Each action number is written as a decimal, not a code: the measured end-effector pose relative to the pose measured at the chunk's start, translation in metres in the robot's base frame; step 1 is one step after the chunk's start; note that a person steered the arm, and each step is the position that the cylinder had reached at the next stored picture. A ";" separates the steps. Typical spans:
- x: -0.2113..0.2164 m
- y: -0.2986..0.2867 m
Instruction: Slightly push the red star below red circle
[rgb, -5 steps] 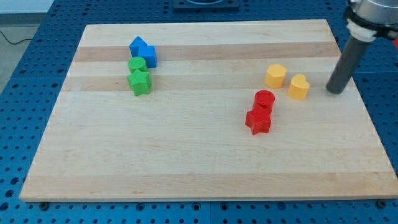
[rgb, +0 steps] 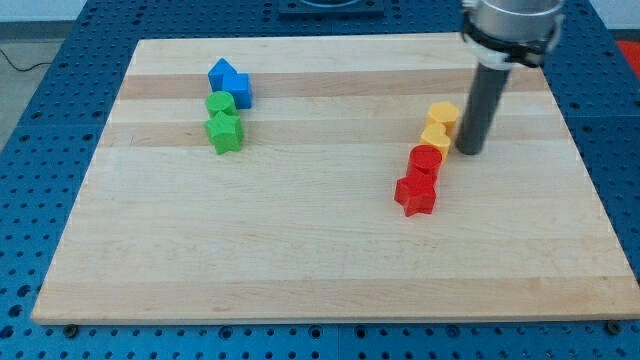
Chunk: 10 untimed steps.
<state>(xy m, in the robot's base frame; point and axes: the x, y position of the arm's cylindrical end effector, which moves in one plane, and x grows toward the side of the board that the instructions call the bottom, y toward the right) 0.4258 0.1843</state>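
Observation:
The red star (rgb: 415, 193) lies right of the board's middle, touching the red circle (rgb: 425, 160) just above it. My tip (rgb: 467, 150) stands to the right of the red circle and slightly above it, against the lower of two yellow blocks (rgb: 435, 139). The other yellow block (rgb: 443, 116) sits just above that one, partly beside the rod.
At the upper left a blue block (rgb: 229, 82), a green circle (rgb: 220, 104) and a green star (rgb: 225, 131) stand in a tight column. The wooden board (rgb: 320, 260) lies on a blue perforated table.
My tip has moved left from the board's right edge to the yellow blocks. The right yellow block has been pushed left, under the other yellow block. The red blocks have not moved.

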 end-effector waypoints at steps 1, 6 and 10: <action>0.044 0.054; 0.105 -0.160; 0.084 -0.091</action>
<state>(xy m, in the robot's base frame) 0.5097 0.0936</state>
